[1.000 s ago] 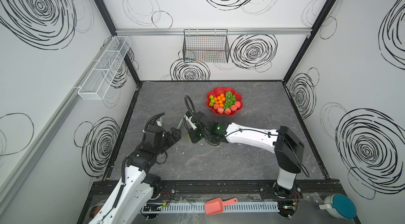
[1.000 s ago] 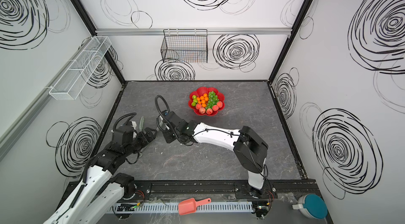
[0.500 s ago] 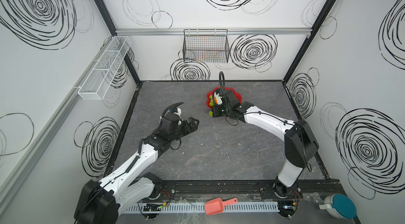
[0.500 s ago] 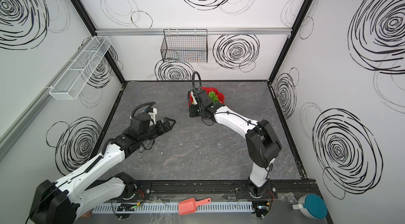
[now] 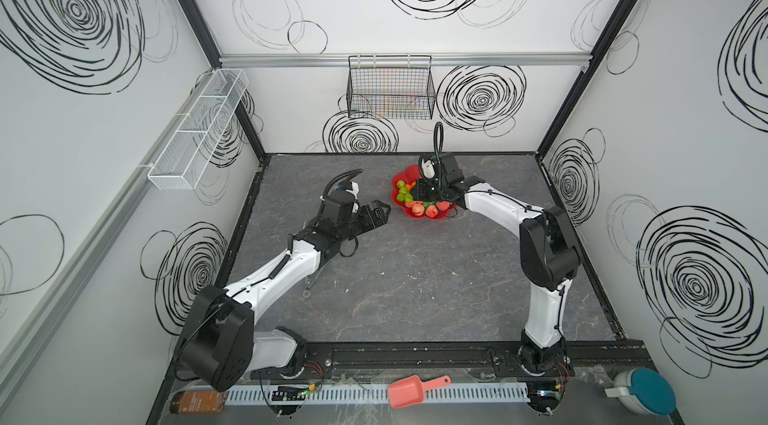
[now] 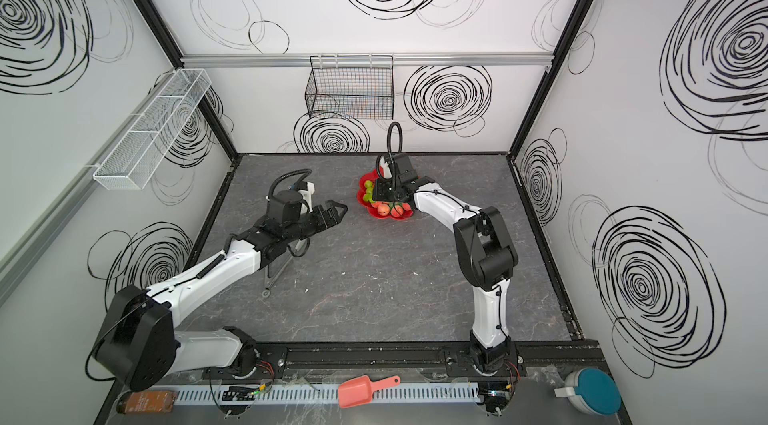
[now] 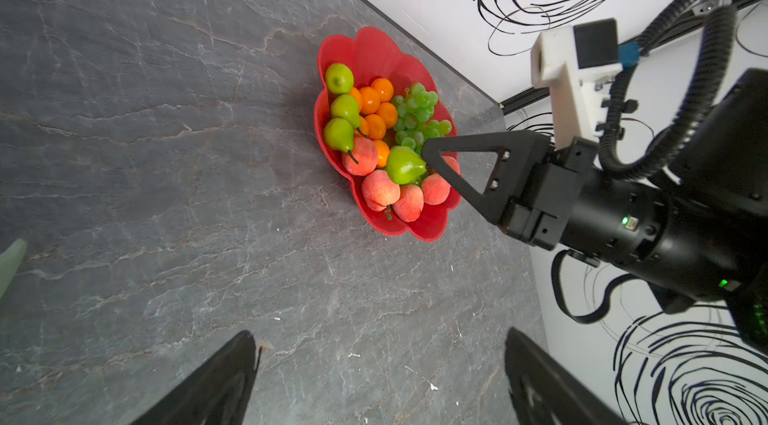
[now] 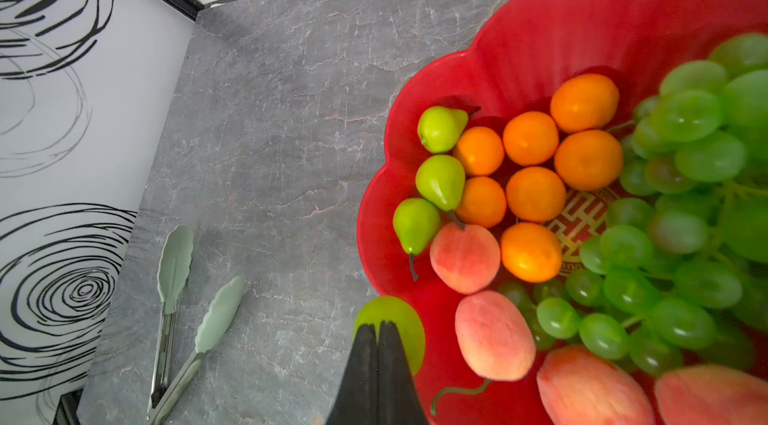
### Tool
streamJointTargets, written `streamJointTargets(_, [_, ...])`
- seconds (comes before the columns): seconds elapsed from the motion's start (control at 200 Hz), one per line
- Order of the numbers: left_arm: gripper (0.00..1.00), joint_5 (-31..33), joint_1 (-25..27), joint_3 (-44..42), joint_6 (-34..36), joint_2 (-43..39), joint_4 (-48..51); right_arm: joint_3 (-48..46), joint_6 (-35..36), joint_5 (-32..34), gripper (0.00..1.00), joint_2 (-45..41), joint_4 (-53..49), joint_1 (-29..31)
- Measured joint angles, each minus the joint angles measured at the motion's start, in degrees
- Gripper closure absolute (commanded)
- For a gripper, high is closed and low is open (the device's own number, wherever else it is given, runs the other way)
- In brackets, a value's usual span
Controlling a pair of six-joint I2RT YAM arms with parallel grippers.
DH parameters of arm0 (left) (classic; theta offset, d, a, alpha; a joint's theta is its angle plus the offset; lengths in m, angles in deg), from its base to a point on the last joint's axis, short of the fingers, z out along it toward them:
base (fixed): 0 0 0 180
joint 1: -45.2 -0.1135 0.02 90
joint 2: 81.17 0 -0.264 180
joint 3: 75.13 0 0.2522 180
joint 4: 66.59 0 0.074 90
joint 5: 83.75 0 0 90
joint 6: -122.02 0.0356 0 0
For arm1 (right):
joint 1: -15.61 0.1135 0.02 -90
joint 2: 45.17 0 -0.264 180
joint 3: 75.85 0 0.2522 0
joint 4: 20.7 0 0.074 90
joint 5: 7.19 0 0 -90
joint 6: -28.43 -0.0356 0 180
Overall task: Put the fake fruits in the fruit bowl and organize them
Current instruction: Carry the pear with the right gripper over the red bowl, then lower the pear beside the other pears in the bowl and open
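Right gripper (image 7: 424,149) is pinched shut, and it looks like it's got the small green plastic pear (image 7: 404,165) by its stem end. It's hanging over the pink-red peaches (image 7: 380,192) in the glossy red flower-shaped fruit bowl (image 7: 428,232), probably hunting a gap. Left gripper (image 5: 384,207) hangs wide open, empty, off to the side.

Red scalloped fruit bowl (image 7: 365,49) stands upright, far centre of table. Contents: three green pears (image 7: 345,108) along left rim, oranges (image 7: 369,99) centre, grapes (image 7: 419,111) right, peaches (image 7: 379,191) near side, fourth pear (image 7: 402,164) above them.

Glossy plastic fruit bowl (image 7: 374,49), smooth shiny pear (image 7: 402,166), matt stone-look table (image 7: 166,111)
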State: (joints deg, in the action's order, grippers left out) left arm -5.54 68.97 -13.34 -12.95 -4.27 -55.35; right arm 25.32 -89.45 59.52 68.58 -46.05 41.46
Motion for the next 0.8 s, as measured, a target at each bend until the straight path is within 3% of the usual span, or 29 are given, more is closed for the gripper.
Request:
streamJointTargets(0.275, [0.04, -1.62, -1.90, 2.45, 0.83, 4.37, -1.03, 6.64, -0.66, -4.02, 1.00, 6.23, -0.04, -1.88])
streamJointTargets(0.8, [0.04, -2.58, -2.05, 3.56, 1.07, 7.06, -1.97, 6.62, -1.11, -5.25, 1.00, 6.95, 0.61, -3.67])
